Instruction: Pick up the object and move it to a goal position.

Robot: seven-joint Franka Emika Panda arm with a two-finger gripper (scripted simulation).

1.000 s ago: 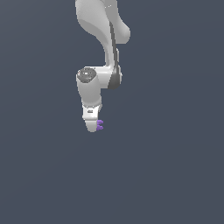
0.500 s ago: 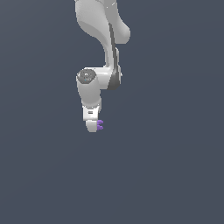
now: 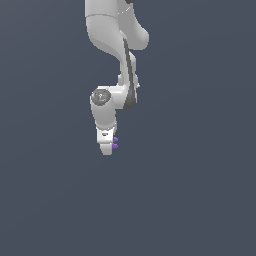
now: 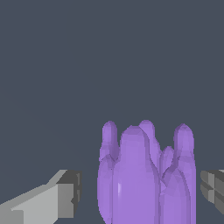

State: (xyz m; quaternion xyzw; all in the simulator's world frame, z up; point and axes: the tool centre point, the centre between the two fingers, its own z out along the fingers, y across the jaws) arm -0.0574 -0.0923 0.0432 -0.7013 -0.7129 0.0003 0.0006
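Surroundings — a plain dark grey-blue field is filling both views; no table edge or wall is showing.

Arm (image 3: 107, 60) — white, reaching down from above.

Gripper (image 3: 107, 150) — pointing downward; in the wrist view its fingers (image 4: 65, 194) are standing apart on either side of the object (image 4: 144, 179), neither visibly touching it; grip uncertain.

Object — purple, sitting at the gripper's tip.

All around the arm (image 3: 111, 60) the exterior view shows only flat, featureless grey, so the way is open below it and to both of that view's sides. Nothing but the purple object stands near the gripper (image 3: 107, 150). In the wrist view the purple piece (image 4: 146, 175) fills most of the gap between the fingers (image 4: 57, 199), with a narrow strip of room on each side of it.
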